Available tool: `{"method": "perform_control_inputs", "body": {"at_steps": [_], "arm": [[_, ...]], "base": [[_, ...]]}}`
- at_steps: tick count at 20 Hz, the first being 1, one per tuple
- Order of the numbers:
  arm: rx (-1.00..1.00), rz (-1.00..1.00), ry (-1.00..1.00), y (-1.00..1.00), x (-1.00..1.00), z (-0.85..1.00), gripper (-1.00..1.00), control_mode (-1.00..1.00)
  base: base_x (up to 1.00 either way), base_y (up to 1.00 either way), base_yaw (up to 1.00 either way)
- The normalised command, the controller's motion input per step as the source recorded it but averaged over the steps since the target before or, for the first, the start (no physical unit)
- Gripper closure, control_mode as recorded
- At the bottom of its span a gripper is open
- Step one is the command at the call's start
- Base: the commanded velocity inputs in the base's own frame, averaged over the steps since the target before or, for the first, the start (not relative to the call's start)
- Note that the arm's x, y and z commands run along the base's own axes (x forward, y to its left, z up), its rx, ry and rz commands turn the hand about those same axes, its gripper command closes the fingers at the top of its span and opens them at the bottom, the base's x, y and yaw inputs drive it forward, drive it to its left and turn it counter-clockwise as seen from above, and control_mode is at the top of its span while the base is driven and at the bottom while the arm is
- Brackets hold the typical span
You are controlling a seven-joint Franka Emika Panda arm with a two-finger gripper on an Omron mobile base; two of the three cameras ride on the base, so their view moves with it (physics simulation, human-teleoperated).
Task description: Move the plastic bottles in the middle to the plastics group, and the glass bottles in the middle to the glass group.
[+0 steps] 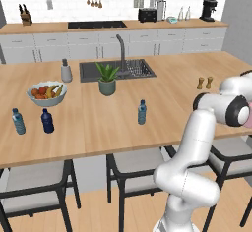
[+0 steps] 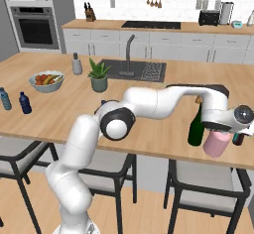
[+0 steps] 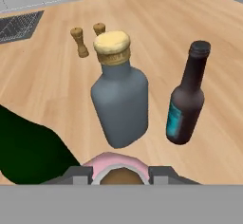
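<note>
Gripping the pink bottle (image 2: 217,144) just below its stopper, the end effector (image 2: 222,127) carries it above the counter (image 2: 149,129) at the near right, just right of the green wine bottle (image 2: 196,129) and before a grey-blue bottle (image 3: 119,102) and a dark brown bottle (image 3: 186,99). Being glass, it likely handles rigid, heavy, slippery and breakable, so a grip near the shoulder suits. The pale-blue water bottle (image 1: 141,112) waits mid-counter; the bowl (image 1: 47,94) far left holds fruit.
</note>
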Motion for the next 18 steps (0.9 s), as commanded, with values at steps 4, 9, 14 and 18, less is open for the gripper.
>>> {"method": "perform_control_inputs", "body": {"at_steps": [4, 9, 14, 18], "arm": [[-0.06, 0.0, -0.02, 0.0, 0.26, -0.18, 1.0, -1.0], [-0.09, 0.0, 0.0, -0.02, 0.45, -0.16, 1.0, -1.0], [-0.03, 0.0, 0.01, -0.08, 0.4, -0.13, 1.0, -1.0], [0.0, 0.0, 0.03, -0.06, 0.11, -0.28, 1.0, -1.0]], "base": [[0.0, 0.0, 0.0], [0.0, 0.0, 0.0], [0.0, 0.0, 0.0], [0.0, 0.0, 0.0]]}}
